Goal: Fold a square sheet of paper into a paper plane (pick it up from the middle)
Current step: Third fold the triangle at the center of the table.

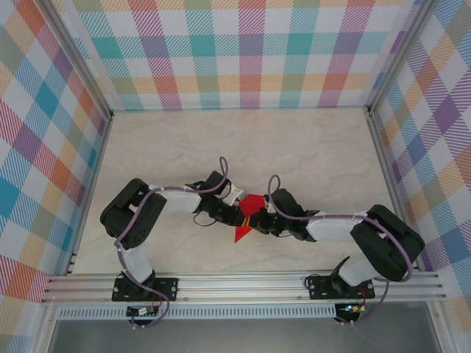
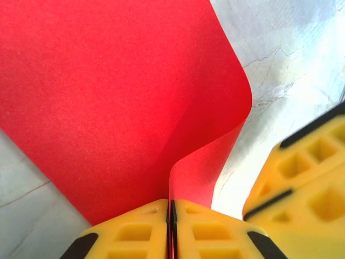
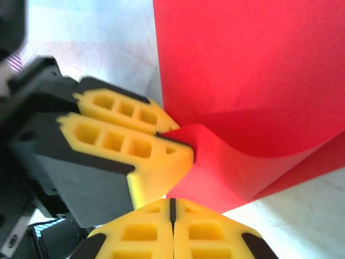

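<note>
The left tool (image 2: 171,208) was clenched on the edge of the square sheet of paper (image 2: 108,97), which curved away from its fingertips. The right tool (image 3: 172,206) was shut but empty, just beside the left tool. The sheet sat between both tools, over the desk (image 1: 294,147), toward its near middle.

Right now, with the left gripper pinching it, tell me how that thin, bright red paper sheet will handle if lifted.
Probably floppy: the thin, bright red paper sheet curls in a soft wave beside the nearly shut left gripper. Likely very light: the left gripper holds it with just one small pinch. It might crease or tear if the arms pull apart.
</note>
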